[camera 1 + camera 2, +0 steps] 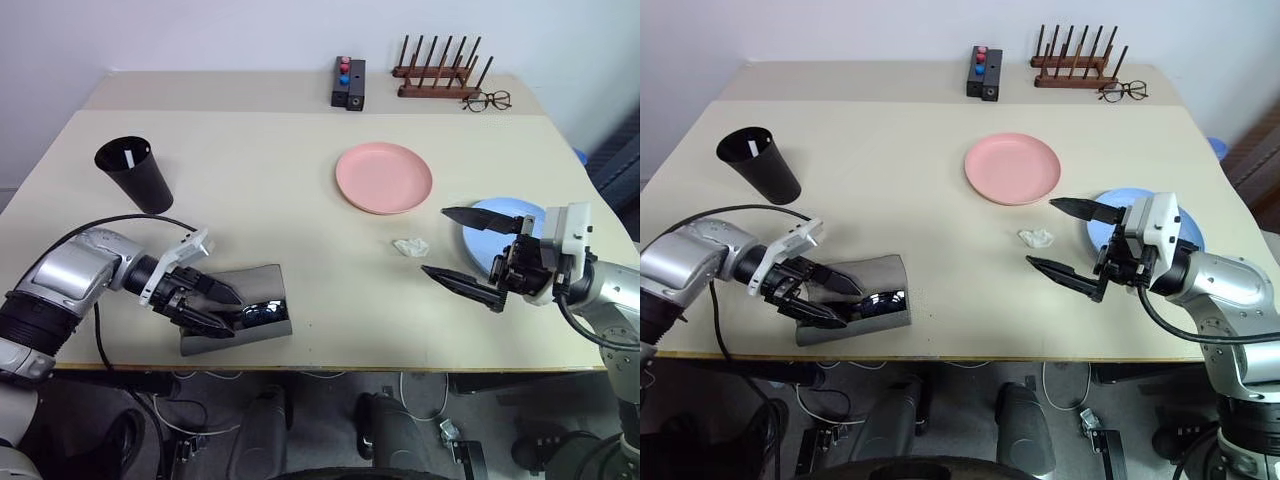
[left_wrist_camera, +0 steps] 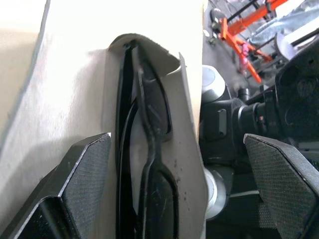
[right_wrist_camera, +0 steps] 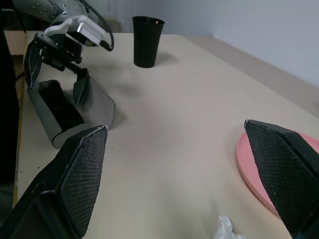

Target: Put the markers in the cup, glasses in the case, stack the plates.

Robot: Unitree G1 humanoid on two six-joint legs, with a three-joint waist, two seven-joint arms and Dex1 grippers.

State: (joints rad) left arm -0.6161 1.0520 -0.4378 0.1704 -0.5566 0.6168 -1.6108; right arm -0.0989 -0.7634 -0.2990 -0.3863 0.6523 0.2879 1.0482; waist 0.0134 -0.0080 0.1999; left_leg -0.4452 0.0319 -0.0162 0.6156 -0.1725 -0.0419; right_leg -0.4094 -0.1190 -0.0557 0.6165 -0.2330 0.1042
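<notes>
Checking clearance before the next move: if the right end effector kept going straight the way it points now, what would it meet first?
Probably nothing nearby: the open right end effector points level across the bare table, toward the case and cup; depth unclear.

**Both hands spread, arms angled inward**

The left hand (image 1: 222,312) sat low at about 8 o'clock in the head view, its silver forearm coming in from the left edge and the wrist bent so the black fingers (image 1: 218,291) pointed toward 3 o'clock and slightly downward, spread apart. The right hand (image 1: 463,248) hung at about 4 o'clock, held roughly level, its two fingers pointing toward 9 o'clock and gaping wide, one above the other.
</notes>
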